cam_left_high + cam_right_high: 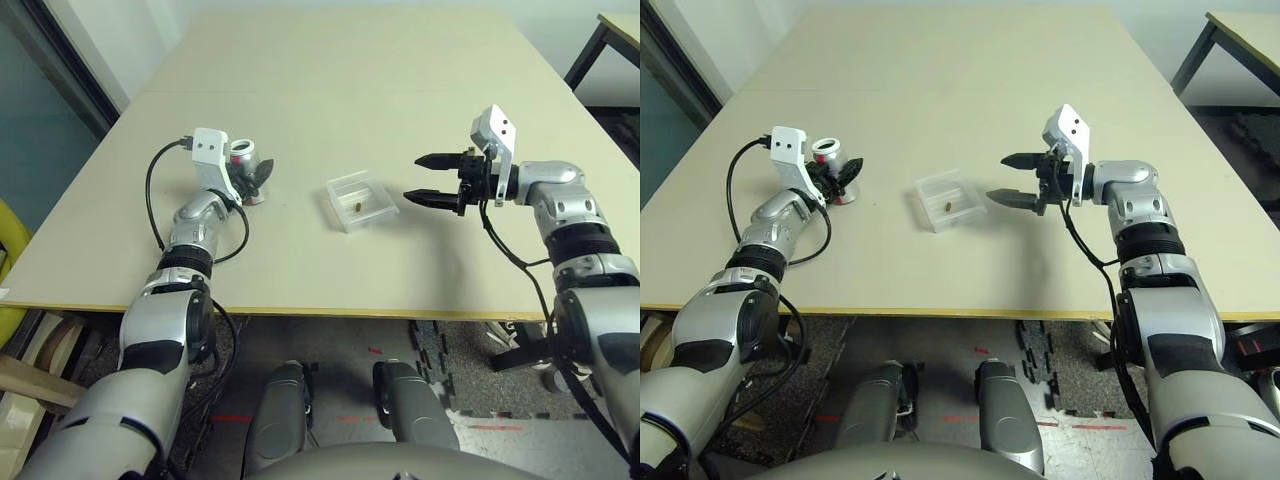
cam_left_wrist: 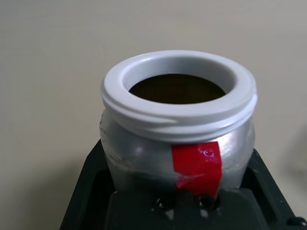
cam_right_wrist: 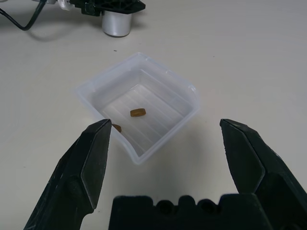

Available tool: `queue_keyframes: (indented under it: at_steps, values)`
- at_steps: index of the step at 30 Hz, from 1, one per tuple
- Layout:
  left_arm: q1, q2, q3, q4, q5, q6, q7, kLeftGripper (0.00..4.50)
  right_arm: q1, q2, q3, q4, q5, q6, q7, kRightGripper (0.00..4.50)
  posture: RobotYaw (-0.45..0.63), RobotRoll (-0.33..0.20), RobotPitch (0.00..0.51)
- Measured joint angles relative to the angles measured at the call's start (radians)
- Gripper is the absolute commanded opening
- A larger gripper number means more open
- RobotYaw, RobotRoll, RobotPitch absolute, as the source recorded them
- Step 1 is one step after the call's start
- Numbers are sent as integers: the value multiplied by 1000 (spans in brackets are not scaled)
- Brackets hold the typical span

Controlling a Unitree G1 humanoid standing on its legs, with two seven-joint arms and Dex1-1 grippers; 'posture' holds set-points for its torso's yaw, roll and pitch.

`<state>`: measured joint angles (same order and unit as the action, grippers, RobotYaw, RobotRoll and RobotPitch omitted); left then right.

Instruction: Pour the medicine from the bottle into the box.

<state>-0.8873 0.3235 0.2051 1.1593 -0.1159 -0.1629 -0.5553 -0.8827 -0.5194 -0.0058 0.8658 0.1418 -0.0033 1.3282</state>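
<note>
Right wrist view: right hand [image 3: 165, 158] wide open, empty, box [image 3: 139, 103] with medicine [image 3: 137, 112] just beyond fingertips.

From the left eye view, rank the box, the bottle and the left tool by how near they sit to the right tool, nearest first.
1. The box: mid-table, just off the tips of the open right tool, with the medicine inside.
2. The bottle: across the table on the robot's left, upright, mouth open.
3. The left tool: at the bottle, too close to it to rank apart.
</note>
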Motion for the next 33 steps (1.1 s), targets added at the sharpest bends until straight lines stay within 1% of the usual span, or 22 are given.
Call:
queue_keyframes:
  at_steps: [1, 2, 10, 17, 18, 20, 27, 33]
  values:
    - [0, -4, -2, 3, 1, 0, 0, 4034, 0, 0, 0, -1, 0, 1, 0, 4500, -164, 0, 102]
    - [0, -9, -7, 8, 1, 0, 1, 4460, 1, 0, 0, -2, 0, 3, 0, 4500, -164, 0, 102]
    - [7, -10, -10, 12, 0, -6, -5, 4460, 3, 0, 0, -2, 0, 5, -1, 4500, -148, 0, 98]
    - [70, -4, -10, -55, -7, -6, -32, 4460, 2, 6, 2, 0, 0, 3, -2, 4500, -148, 0, 98]
    - [79, -2, -9, -71, -9, -4, -35, 4460, 2, 8, 2, 0, 0, 2, -2, 4500, -132, 0, 102]
    - [92, 4, -8, -97, -16, 1, -38, 4460, 2, 11, 2, 2, 0, 2, -3, 4500, -132, 0, 102]
    - [182, 10, -6, -253, -48, 69, -47, 4460, -2, 23, 4, 9, -2, -4, -5, 4500, -117, 0, 108]
    - [326, 13, -5, -520, -94, 206, -46, 4460, -3, 24, 4, 23, -2, -8, -7, 4500, -108, 0, 109]
